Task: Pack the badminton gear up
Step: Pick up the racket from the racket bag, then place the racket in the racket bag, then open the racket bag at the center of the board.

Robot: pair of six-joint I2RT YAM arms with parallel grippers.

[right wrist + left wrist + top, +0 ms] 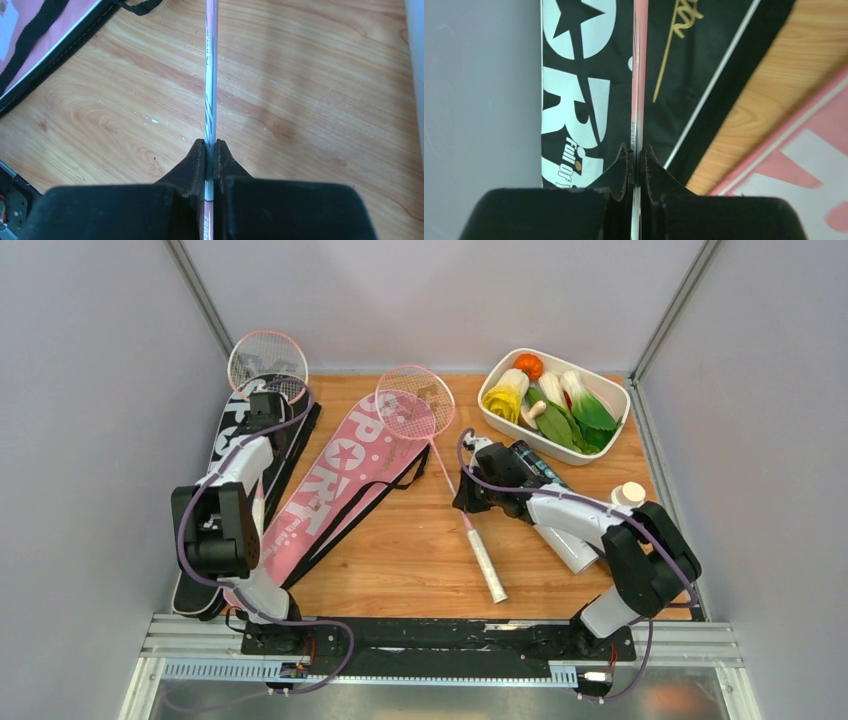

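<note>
One thin-framed racket (pixel 267 362) lies with its head past the far end of the black "SPORT" cover (pixel 235 440) by the left wall. My left gripper (pixel 265 408) is shut on its thin shaft (pixel 639 75), above the black cover (pixel 584 75). A second racket (pixel 415 400) rests its head on the pink "SPORT" cover (pixel 340 475), with its white handle (pixel 487 565) on the table. My right gripper (pixel 462 498) is shut on this racket's shaft (pixel 210 75), just above the wood. In both wrist views the fingers (pixel 624 165) (pixel 195 165) press the shaft from either side.
A white bowl of toy vegetables (pixel 610 390) stands at the back right. A small white bottle (pixel 628 495) sits near the right edge. A white tube (pixel 568 548) lies partly under my right arm. The pink cover's black strap (pixel 370 508) trails over the wooden table (pixel 400 560).
</note>
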